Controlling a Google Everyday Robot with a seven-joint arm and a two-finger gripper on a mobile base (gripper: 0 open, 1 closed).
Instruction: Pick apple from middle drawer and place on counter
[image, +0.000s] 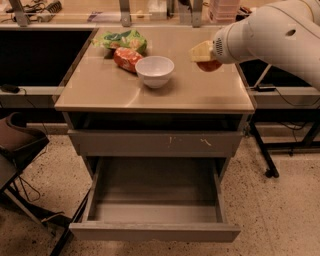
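Observation:
My gripper (204, 56) hangs over the right rear part of the counter (100, 85), at the end of the white arm coming in from the upper right. It is shut on the apple (210, 65), whose red underside shows below the yellowish fingers (201, 50). The apple is held a little above the tan top. The middle drawer (155, 200) stands pulled out below, and its grey floor is bare.
A white bowl (154, 70), an orange-red snack bag (126, 57) and a green bag (122, 39) sit on the counter's back left. A scratched drawer front (155, 143) is shut above the open drawer. A dark chair (20, 145) stands left, a table leg (262, 150) right.

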